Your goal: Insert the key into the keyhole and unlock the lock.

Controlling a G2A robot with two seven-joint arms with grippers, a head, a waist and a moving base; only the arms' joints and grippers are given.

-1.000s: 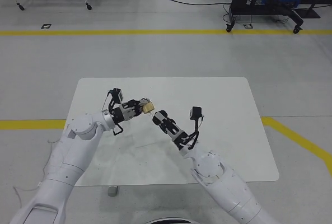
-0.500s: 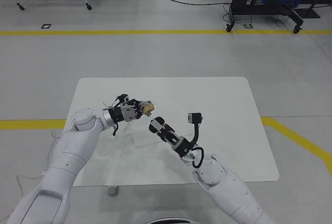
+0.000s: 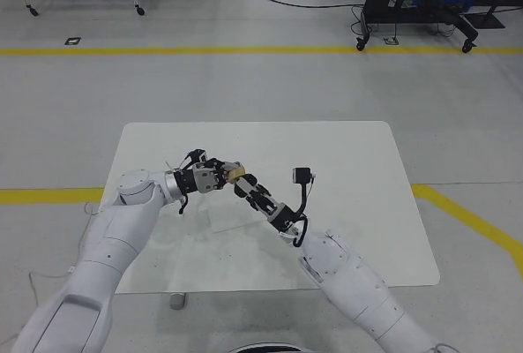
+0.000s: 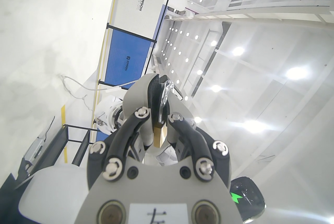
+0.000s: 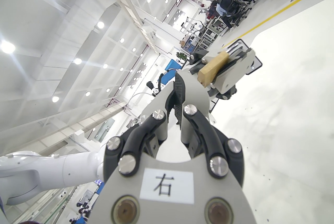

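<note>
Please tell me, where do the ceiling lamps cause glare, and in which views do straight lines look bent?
Left wrist view: the ceiling lamps flare strongly and the ceiling beams bow. Right wrist view: the lamps flare with streaks, and the beams bend likewise. Top view: the light is even, there is no glare on the table, and the upper yellow floor line runs straight.

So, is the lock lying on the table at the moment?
No, the left gripper holds the lock clamped in the air, off the table.
</note>
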